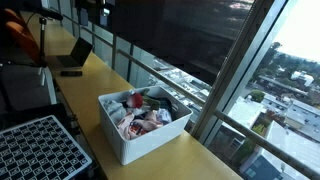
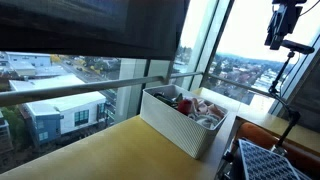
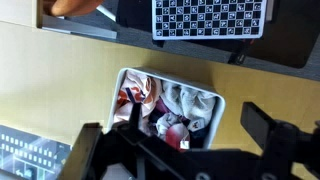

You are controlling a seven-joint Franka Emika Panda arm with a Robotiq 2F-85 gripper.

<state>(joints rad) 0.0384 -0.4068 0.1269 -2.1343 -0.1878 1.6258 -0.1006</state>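
In an exterior view the white bin [image 1: 140, 145] sits on the wooden counter [image 1: 100, 75] beside the window, heaped with cloths [image 1: 140, 114]. A laptop [image 1: 72, 55] lies well apart at 10 o'clock from it, and a black grid board [image 1: 40, 150] at 8 o'clock.

In an exterior view the arm [image 2: 283, 25] hangs high at 2 o'clock from the bin [image 2: 175, 128], well clear of it.

In the wrist view the jaws come in from 6 o'clock, spread as wide as they go and holding nothing. The bin [image 3: 121, 90] lies centred below, with a checkered board [image 3: 210, 15] at 12 o'clock.

This looks like a hover above the bin. A descent would call for lining up over one cloth [image 3: 188, 100] and keeping off the rim.
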